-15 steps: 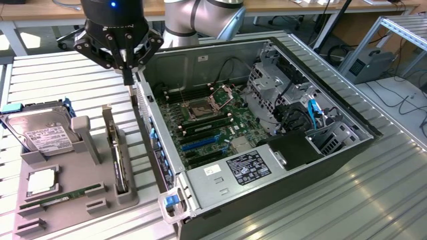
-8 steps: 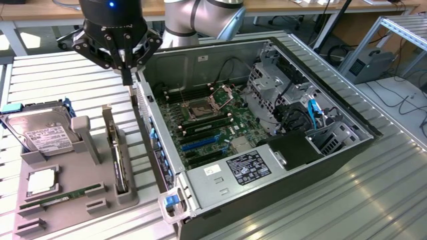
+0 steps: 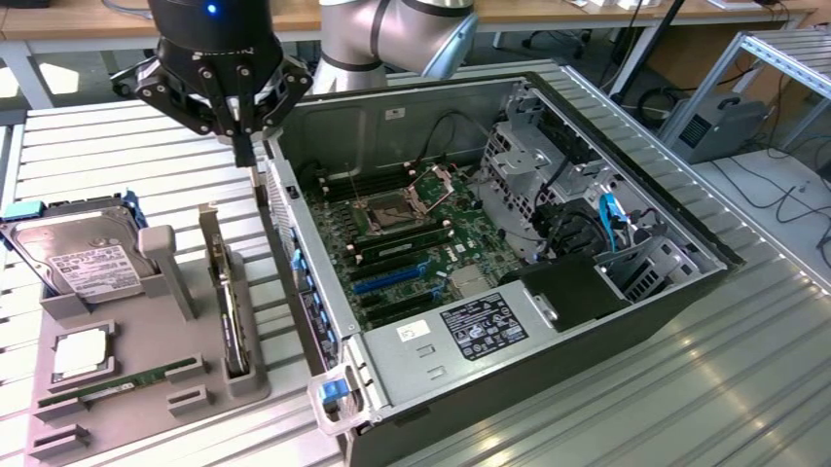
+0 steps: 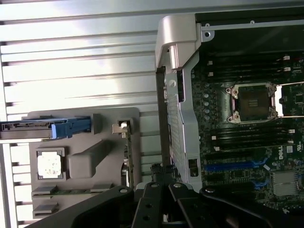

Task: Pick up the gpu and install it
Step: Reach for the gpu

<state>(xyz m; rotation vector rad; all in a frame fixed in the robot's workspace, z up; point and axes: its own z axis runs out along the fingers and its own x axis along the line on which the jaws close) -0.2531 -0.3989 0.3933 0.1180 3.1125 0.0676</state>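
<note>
My tool [image 3: 243, 146] hangs with its jaws pinched together, holding nothing and touching nothing, above the bench [image 3: 104, 146] close by the outer wall of the open computer case [image 3: 296, 263]. The gpu [image 3: 232, 321] stands on its long edge in a slot of the grey holder [image 3: 130, 399], between the hard drive [image 3: 78, 258] and that case wall. From the tool it lies lower and nearer the exterior view's bottom edge. Its long axis runs roughly parallel to the wall, the silver bracket end closest to the tool. I judge I'd need the jaws apart before gripping it.
</note>
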